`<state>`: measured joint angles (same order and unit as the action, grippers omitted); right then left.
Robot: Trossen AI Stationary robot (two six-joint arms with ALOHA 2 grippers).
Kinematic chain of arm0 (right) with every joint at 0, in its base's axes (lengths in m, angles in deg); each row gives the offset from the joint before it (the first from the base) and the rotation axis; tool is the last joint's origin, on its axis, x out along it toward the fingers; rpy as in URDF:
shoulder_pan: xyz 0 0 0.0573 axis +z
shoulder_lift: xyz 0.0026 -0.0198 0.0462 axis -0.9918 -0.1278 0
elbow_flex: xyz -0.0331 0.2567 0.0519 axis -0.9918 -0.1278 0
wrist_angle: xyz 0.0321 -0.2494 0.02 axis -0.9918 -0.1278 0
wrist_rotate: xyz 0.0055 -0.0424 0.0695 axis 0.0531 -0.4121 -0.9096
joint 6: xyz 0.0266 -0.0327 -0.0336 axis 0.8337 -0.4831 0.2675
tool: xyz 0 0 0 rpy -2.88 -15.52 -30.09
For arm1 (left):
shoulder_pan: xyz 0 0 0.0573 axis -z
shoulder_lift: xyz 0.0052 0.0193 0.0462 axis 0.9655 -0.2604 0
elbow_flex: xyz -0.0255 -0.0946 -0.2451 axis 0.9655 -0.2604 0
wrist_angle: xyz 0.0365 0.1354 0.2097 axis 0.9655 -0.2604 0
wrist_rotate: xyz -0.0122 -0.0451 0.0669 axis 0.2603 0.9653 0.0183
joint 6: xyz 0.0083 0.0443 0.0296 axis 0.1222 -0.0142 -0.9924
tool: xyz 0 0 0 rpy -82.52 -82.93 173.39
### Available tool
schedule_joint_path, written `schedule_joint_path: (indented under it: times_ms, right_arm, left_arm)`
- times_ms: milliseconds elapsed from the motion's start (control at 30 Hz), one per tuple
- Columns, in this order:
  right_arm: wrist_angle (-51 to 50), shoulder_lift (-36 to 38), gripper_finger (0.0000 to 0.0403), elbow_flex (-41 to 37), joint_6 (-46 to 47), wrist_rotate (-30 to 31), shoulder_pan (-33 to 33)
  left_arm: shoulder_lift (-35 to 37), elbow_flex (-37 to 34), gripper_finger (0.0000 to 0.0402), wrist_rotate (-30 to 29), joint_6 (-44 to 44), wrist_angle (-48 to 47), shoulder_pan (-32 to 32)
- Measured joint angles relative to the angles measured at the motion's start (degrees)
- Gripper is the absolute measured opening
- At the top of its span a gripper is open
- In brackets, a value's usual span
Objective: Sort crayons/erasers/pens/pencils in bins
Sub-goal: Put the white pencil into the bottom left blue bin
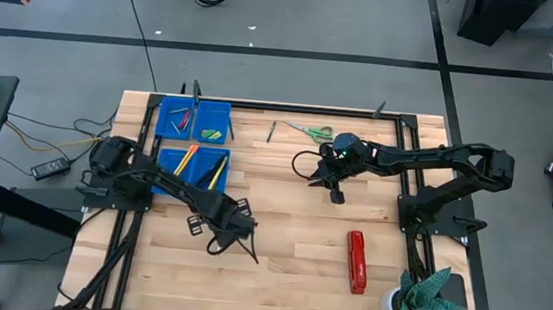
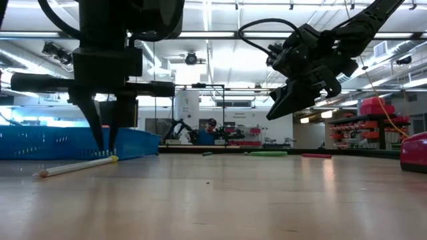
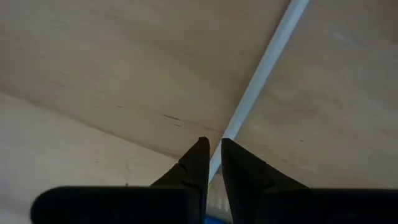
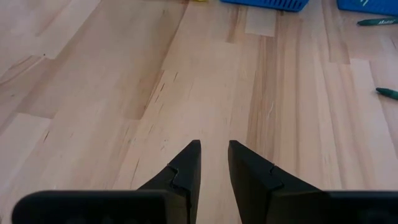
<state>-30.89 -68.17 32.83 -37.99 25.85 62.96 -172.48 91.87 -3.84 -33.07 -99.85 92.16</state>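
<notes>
A white pencil [image 3: 261, 68] lies flat on the table, its yellow end between the left gripper [image 3: 212, 155] tips. Four blue bins [image 1: 193, 140] sit behind that gripper, holding pencils [image 1: 187, 157] and crayons [image 1: 185, 119]. A dark pen [image 1: 272, 131] lies near the right gripper [image 1: 333, 192].

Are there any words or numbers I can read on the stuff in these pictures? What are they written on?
No text can be read anywhere.
Green pen: a white mark along its side, too blurred to read.
Red stapler: no lettering visible.
Blue bins: plain, no labels visible.
White pencil: no print visible.
Back room signs in the low view: too small to read.
</notes>
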Motion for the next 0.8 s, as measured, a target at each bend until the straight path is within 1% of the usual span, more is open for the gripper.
schedule_joint_path:
  times_ms: [300, 433, 667, 800]
  right_arm:
    - [-0.25, 0.01, 0.0088, 0.00, -0.02, 0.00, 0.00]
    - [-0.28, 0.00, 0.0088, 0.00, -0.02, 0.00, 0.00]
    - [-0.40, 0.00, 0.0088, 0.00, -0.02, 0.00, 0.00]
    - [-0.48, 0.02, 0.0088, 0.00, -0.05, -0.01, 0.02]
  left_arm:
    - [-1.35, 0.00, 0.0066, 0.56, -0.63, -1.78, 0.62]
    - [-1.86, -0.01, 0.0063, 0.57, -3.13, -2.20, 1.33]
    - [-2.53, -0.01, 0.0061, 0.58, -4.40, -1.53, 1.38]
    - [-4.57, 0.18, 0.0064, 0.32, -4.25, 0.31, 1.40]
